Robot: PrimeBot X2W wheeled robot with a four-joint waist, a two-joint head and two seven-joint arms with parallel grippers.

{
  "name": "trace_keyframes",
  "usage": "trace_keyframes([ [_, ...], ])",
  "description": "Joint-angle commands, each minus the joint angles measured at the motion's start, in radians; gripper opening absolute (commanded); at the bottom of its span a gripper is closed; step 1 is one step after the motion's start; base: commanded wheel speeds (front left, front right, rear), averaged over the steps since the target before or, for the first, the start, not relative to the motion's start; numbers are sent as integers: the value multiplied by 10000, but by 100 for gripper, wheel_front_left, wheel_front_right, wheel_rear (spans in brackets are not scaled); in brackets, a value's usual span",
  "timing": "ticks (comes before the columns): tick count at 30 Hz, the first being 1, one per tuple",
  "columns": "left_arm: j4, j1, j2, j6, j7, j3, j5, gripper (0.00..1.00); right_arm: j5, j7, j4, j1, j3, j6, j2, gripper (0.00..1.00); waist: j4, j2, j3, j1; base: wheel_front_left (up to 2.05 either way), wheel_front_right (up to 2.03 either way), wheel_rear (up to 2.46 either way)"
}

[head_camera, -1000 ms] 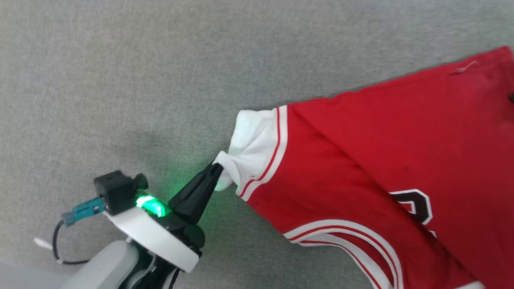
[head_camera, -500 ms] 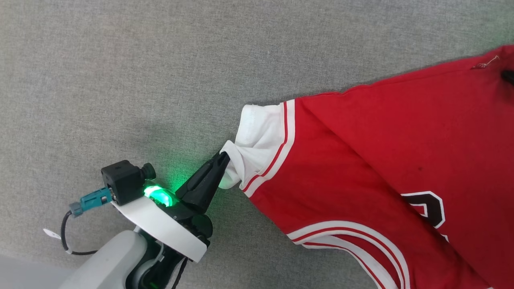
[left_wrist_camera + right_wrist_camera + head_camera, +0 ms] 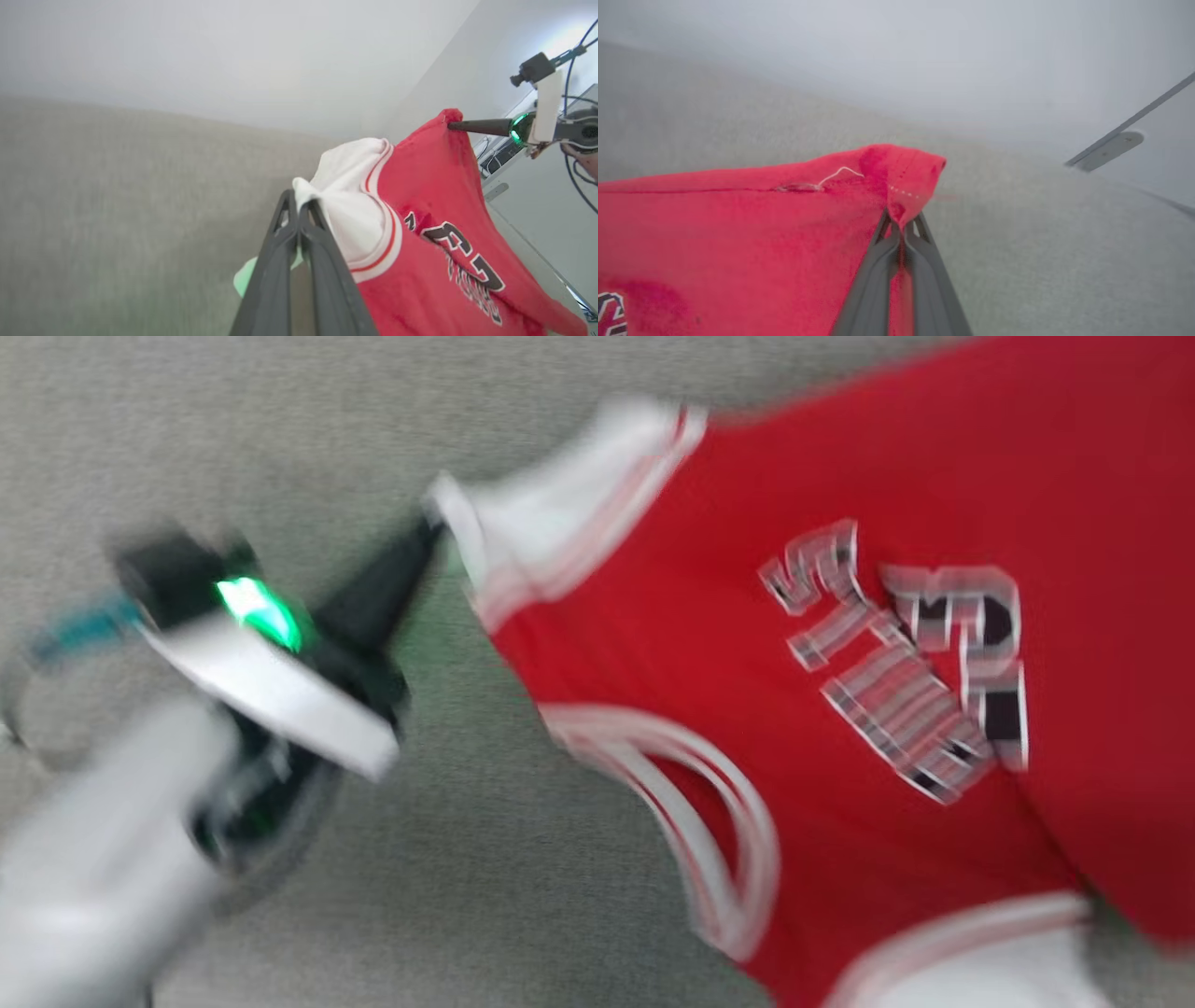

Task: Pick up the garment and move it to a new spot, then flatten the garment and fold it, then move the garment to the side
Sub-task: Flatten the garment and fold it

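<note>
The left gripper [image 3: 299, 205] has its two dark fingers pressed together on the white cuff of one sleeve of the garment [image 3: 747, 616]. The right gripper [image 3: 901, 218] is pinched the same way on a red corner of the fabric, where a loose white thread [image 3: 840, 173] curls off the seam. Between them the shirt hangs stretched out, both held ends lifted above the grey carpet [image 3: 485, 896]. Black lettering edged in white runs across the red chest with a large numeral beside it, but the head view is smeared and the left wrist view shows it at a slant, so I cannot read it. A green light [image 3: 261, 611] glows on the left wrist, pale walls stand behind, and cables [image 3: 568, 79] trail by the right arm
</note>
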Motion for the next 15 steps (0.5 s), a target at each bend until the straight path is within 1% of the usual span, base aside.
trace_keyframes([
  [1, 89, -494, 86, 27, -7, 52, -173, 0, -159, -240, 109, -350, -122, -4, 128, 0, -161, 0, 74, 0, 0, 0, 0],
  [3, 452, -1538, 237, 27, 42, 172, -764, 0, -536, -732, 466, -1021, -387, -5, 369, 0, -324, 0, 227, 0, 0, 0, 0],
  [5, 780, -2660, 254, 29, 270, 349, -1459, 0, -904, -1263, 846, -1816, -707, -5, 647, 0, -499, 0, 431, 0, 0, 0, 0],
  [7, 1263, -3852, 388, 29, 527, 541, -1837, 0, -1264, -1802, 1252, -2623, -1015, -7, 910, 0, -684, 0, 651, 0, 0, 0, 0],
  [8, 1488, -4444, 318, 29, 625, 644, -2079, 0, -1433, -2033, 1510, -3018, -1174, -13, 1050, 0, -759, 0, 743, 0, 0, 0, 0],
  [10, 2121, -5591, 322, 30, 749, 902, -2353, 0, -1740, -2570, 1944, -3779, -1351, -16, 1327, 0, -926, 0, 921, 0, 0, 0, 0],
  [11, 2505, -6154, 236, 32, 759, 1113, -2589, 0, -1885, -2852, 2182, -4165, -1486, -25, 1450, 0, -1006, 0, 1000, 0, 0, 0, 0],
  [15, 3958, -8261, 107, 39, 684, 1702, -2783, 0, -2519, -4033, 3021, -5496, -1846, -44, 1796, 0, -1310, 0, 1265, 0, 0, 0, 0],
])
